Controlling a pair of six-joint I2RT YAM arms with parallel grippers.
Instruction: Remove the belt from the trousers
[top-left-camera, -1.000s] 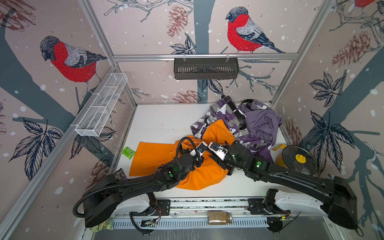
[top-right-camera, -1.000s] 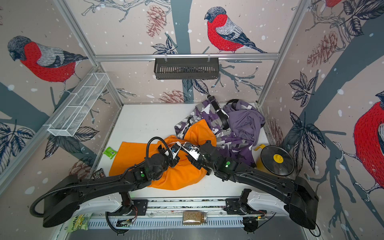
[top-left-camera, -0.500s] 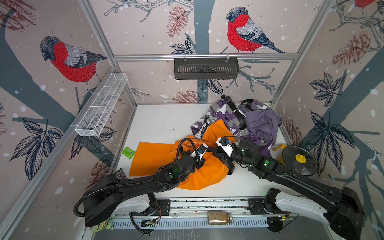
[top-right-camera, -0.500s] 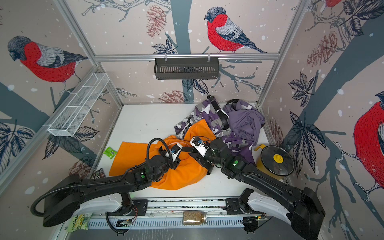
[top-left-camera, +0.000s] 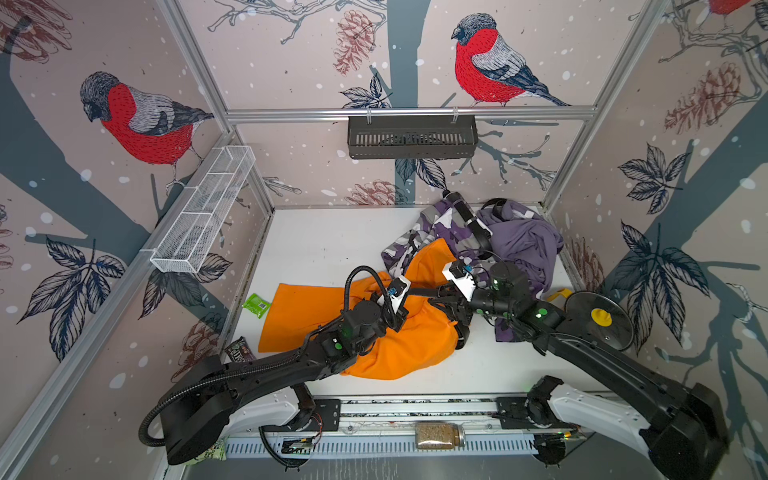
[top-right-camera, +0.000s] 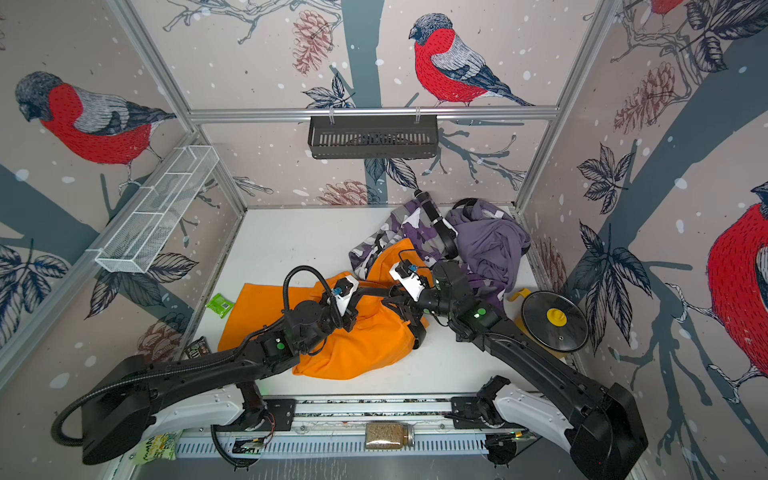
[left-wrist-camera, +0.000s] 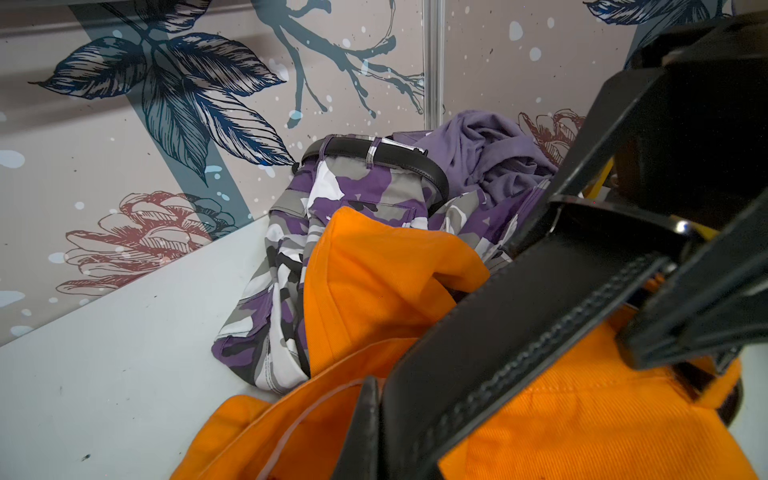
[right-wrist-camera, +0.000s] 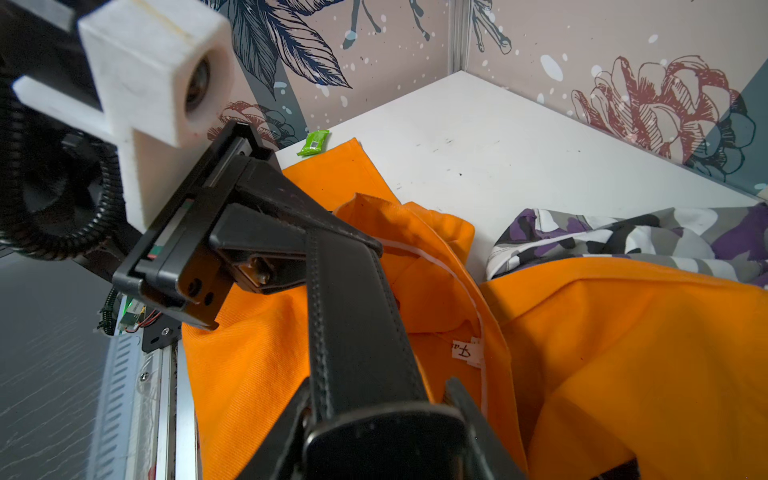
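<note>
belt (right-wrist-camera: 353, 316) taut, long axis runs L↔R betw grippers | L gripper (right-wrist-camera: 307, 249) clamped on belt end | R gripper (left-wrist-camera: 648, 266) clamped across belt, nearer orange trousers (top-left-camera: 399, 349) waistband

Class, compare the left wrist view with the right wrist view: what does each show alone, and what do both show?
Left wrist only: a second belt on the camouflage trousers' waist, and a purple garment. Right wrist only: the green packet and the left gripper shut on the belt. Both: that belt, orange trousers, camouflage trousers, white table.
</note>
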